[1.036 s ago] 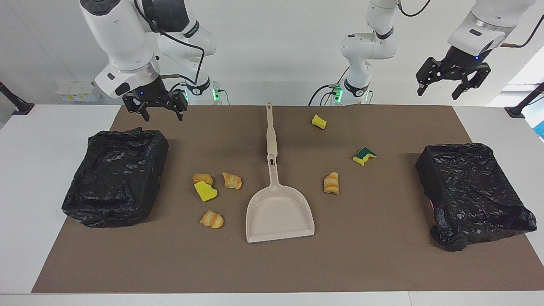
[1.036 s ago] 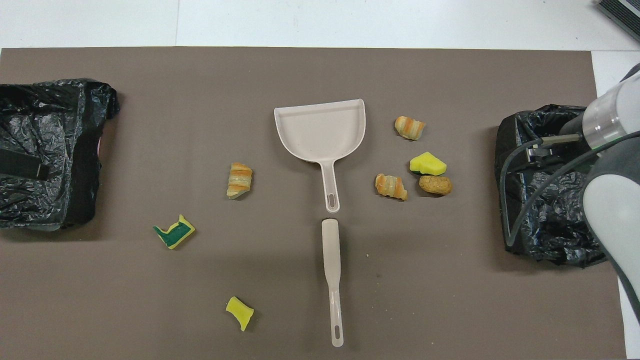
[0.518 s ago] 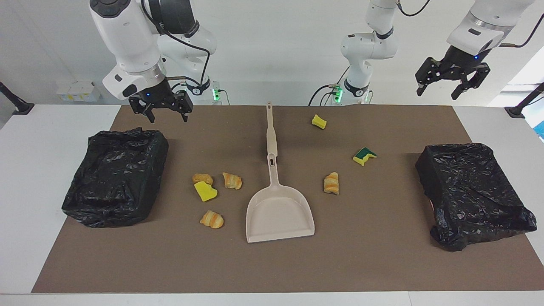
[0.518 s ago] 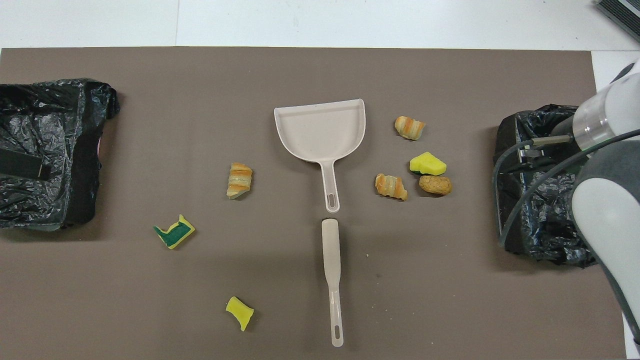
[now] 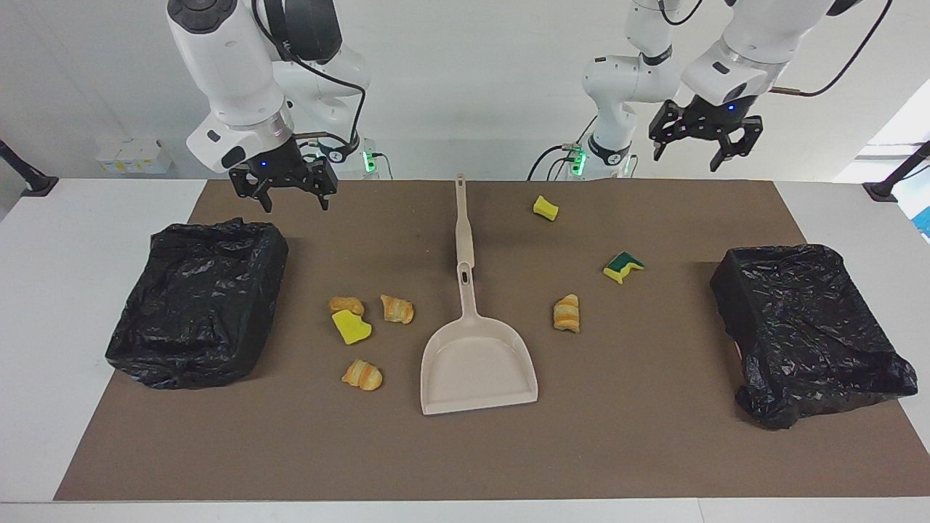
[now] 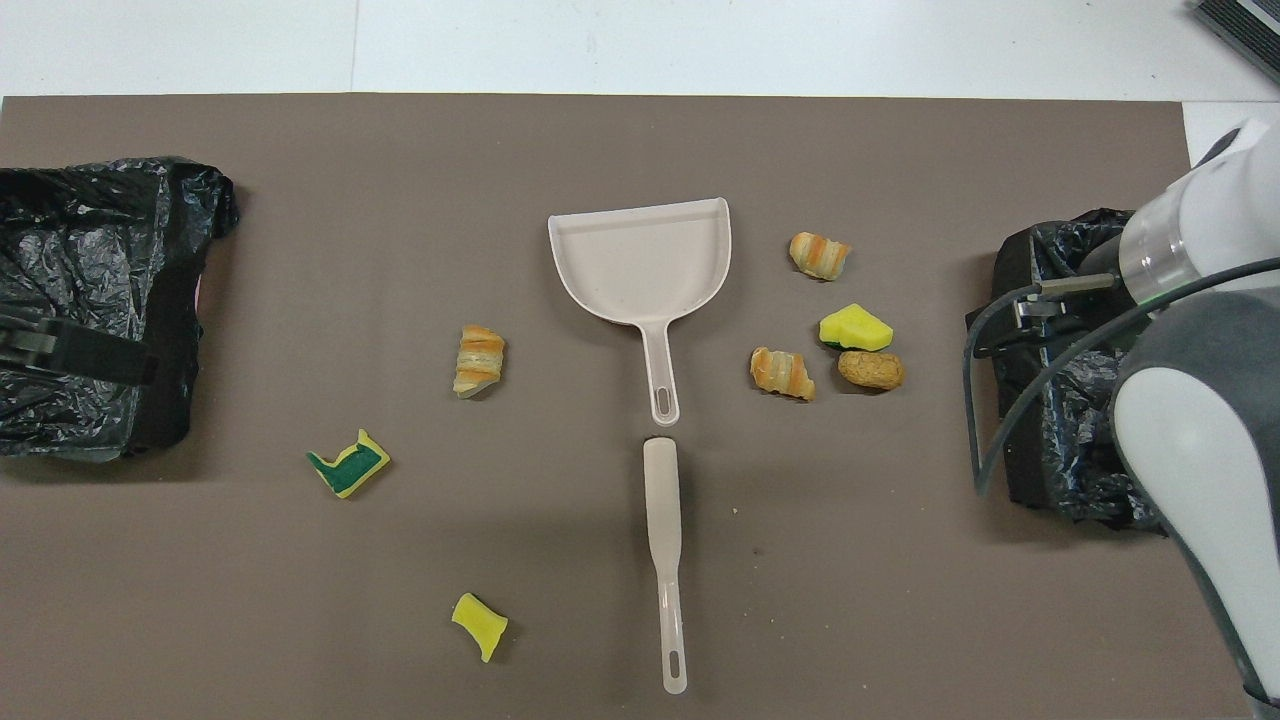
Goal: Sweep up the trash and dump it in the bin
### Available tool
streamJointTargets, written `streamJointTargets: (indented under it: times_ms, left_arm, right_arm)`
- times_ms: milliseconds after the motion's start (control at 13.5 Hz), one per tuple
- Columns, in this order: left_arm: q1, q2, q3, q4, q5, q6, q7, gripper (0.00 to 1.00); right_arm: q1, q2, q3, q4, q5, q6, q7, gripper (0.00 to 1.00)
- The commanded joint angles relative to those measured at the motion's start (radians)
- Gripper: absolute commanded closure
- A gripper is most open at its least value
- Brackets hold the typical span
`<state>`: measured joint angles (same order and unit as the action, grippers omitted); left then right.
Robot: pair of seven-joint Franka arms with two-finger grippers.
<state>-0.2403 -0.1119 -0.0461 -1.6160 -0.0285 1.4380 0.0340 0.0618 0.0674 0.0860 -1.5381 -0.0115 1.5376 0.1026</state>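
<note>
Several trash scraps lie on the brown mat. A plain yellow sponge bit [image 5: 546, 208], a green-backed one [image 5: 623, 266] and a pastry piece [image 5: 567, 313] lie toward the left arm's end. Two pastry pieces [image 5: 397, 309] [image 5: 362, 375], a brown piece [image 5: 346, 304] and a yellow bit [image 5: 352, 327] lie toward the right arm's end. The beige dustpan [image 5: 478, 363] and the beige brush [image 5: 463, 225] lie in line at the middle. My right gripper [image 5: 294, 203] is open in the air beside the bin [image 5: 200, 301]. My left gripper [image 5: 690, 158] is open, high over the left arm's end of the mat.
A second bin [image 5: 806, 327] lined with a black bag stands at the left arm's end of the mat. In the overhead view the right arm [image 6: 1200, 400] covers part of the bin [image 6: 1040, 300] at its end. The mat [image 5: 654, 436] lies on a white table.
My left gripper has swung from beside its bin toward the table's middle. My right gripper has drifted a little toward the middle. Nothing on the mat has moved.
</note>
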Motion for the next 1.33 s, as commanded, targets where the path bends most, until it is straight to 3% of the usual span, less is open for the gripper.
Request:
streamJointTargets:
  times_ms: [0, 518, 888, 1258]
  left_arm:
    - [-0.085, -0.11, 0.012, -0.178, -0.001, 0.09, -0.077, 0.0]
    - [-0.241, -0.118, 0.011, -0.307, -0.005, 0.191, -0.224, 0.0]
    - [-0.353, -0.173, 0.011, -0.458, -0.025, 0.312, -0.318, 0.0]
    - [-0.428, -0.161, 0.009, -0.504, -0.05, 0.39, -0.39, 0.0]
  right_arm:
    - [0.019, -0.011, 0.001, -0.024, 0.015, 0.029, 0.026, 0.0]
    - [0.076, 0.024, 0.001, -0.014, 0.018, 0.082, 0.045, 0.0]
    - [0.141, 0.162, 0.004, 0.067, 0.01, 0.094, 0.057, 0.0]
    - [0.191, 0.285, 0.031, 0.094, 0.008, 0.251, 0.12, 0.0]
